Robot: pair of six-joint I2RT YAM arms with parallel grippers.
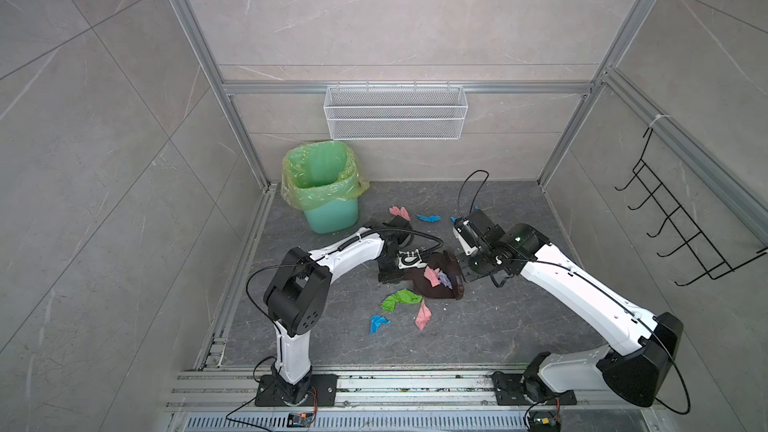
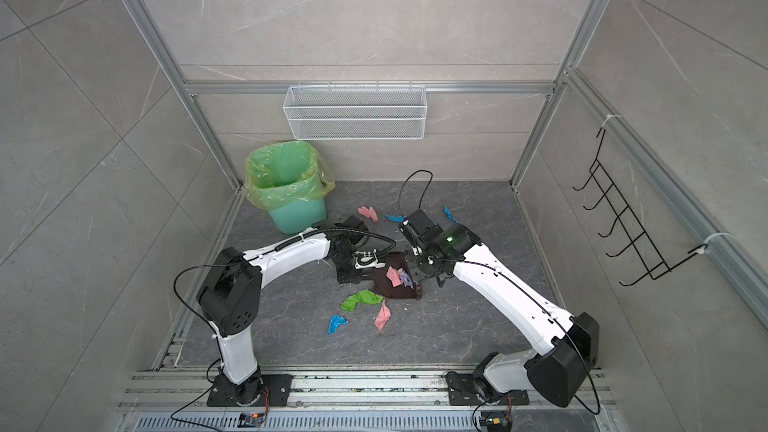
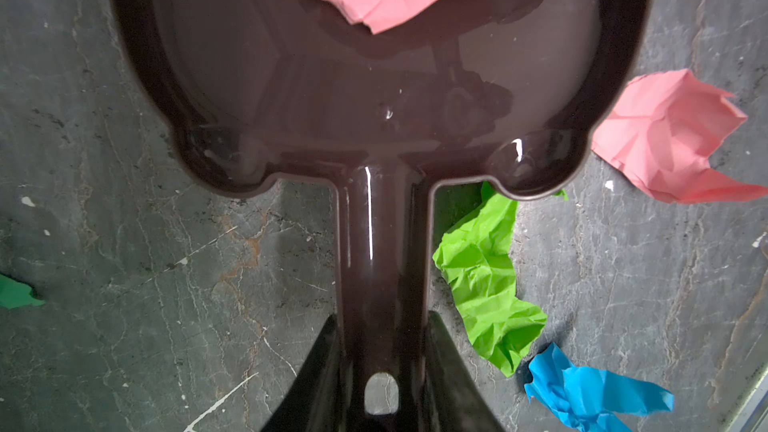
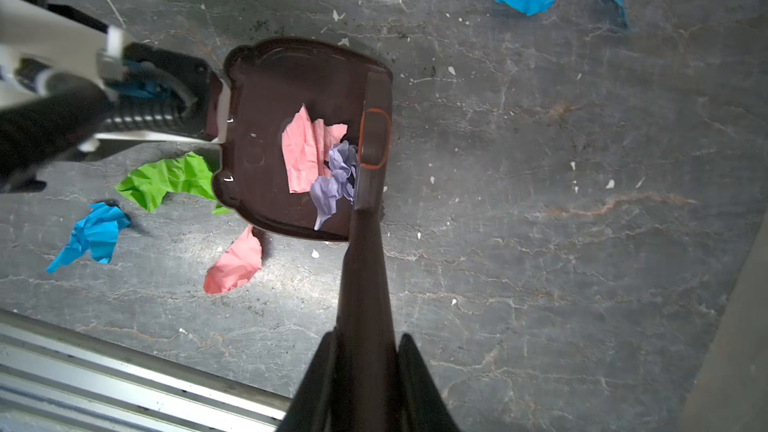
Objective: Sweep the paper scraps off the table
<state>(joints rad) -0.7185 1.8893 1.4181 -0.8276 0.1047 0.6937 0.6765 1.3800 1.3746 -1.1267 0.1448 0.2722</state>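
My left gripper is shut on the handle of a dark brown dustpan that lies on the table. My right gripper is shut on a brown brush handle; the brush head rests at the pan's open edge. A pink scrap and a lilac scrap lie inside the pan. Paper scraps on the table near the pan: green, pink, blue. Farther back lie a pink one and a blue one.
A green bin with a plastic liner stands at the back left of the table. A white wire basket hangs on the back wall, a black hook rack on the right wall. Aluminium rails run along the front.
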